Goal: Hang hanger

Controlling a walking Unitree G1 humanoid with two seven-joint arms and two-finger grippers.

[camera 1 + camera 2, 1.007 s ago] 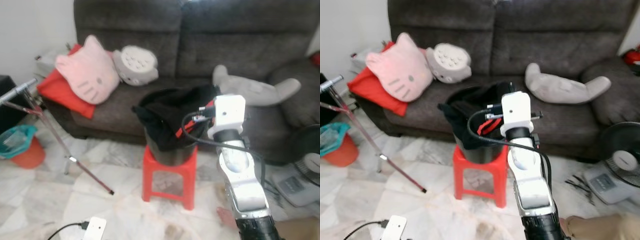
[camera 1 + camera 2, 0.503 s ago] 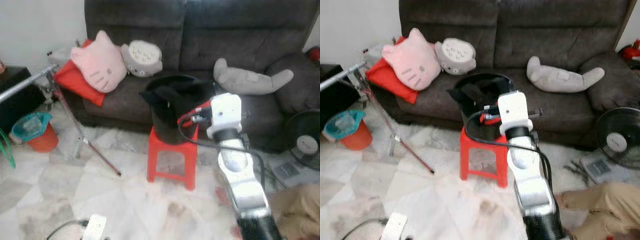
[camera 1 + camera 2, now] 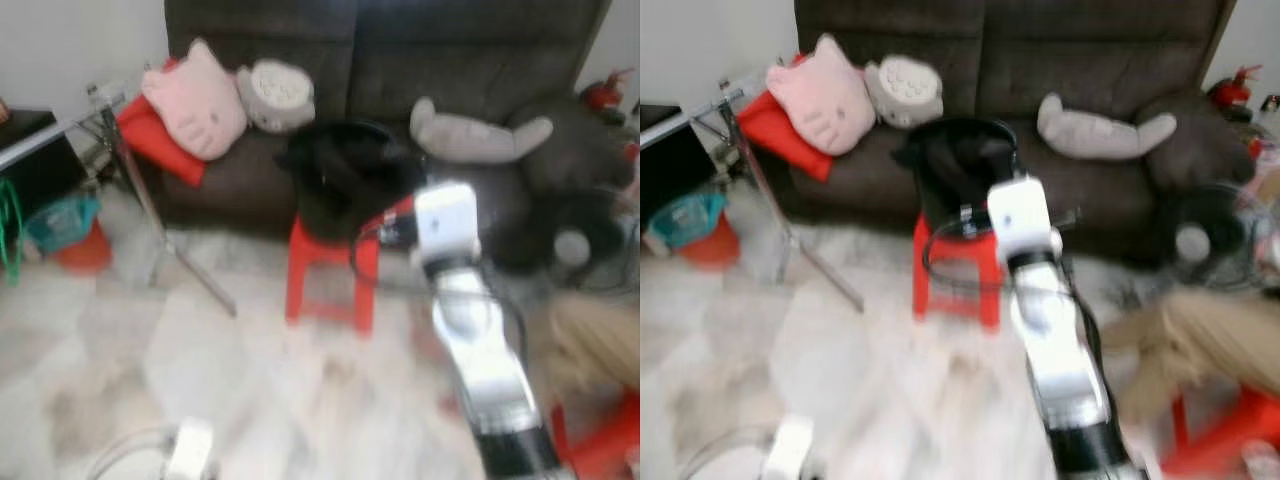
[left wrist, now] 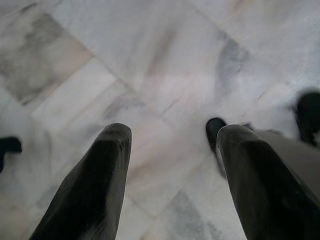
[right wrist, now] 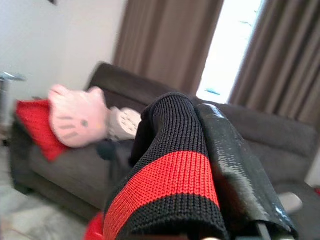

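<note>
My right arm [image 3: 470, 330] is raised in front of me, its white wrist block [image 3: 445, 222] covering the gripper in the eye views. In the right wrist view my right gripper [image 5: 200, 117] is shut on a black knit cloth with a red stripe [image 5: 170, 175]; one glossy black finger [image 5: 235, 165] lies against it. A green hanger [image 3: 9, 225] shows at the far left edge, beside a metal rack's pole and legs [image 3: 150, 215]. My left gripper [image 4: 170, 135] hangs open over the marble floor, holding nothing.
A black bucket of dark clothes [image 3: 340, 175] stands on a red stool [image 3: 325, 270] before the dark sofa [image 3: 1090, 60]. A fan [image 3: 1195, 240] and a person's tan-trousered leg [image 3: 1200, 330] are at the right. An orange bin [image 3: 70, 235] is at the left; a white power strip [image 3: 190, 450] lies near.
The whole picture has shifted and blurred, so the camera is moving. The green hanger and another red stool have come into view. My right gripper keeps its hold on the cloth.
</note>
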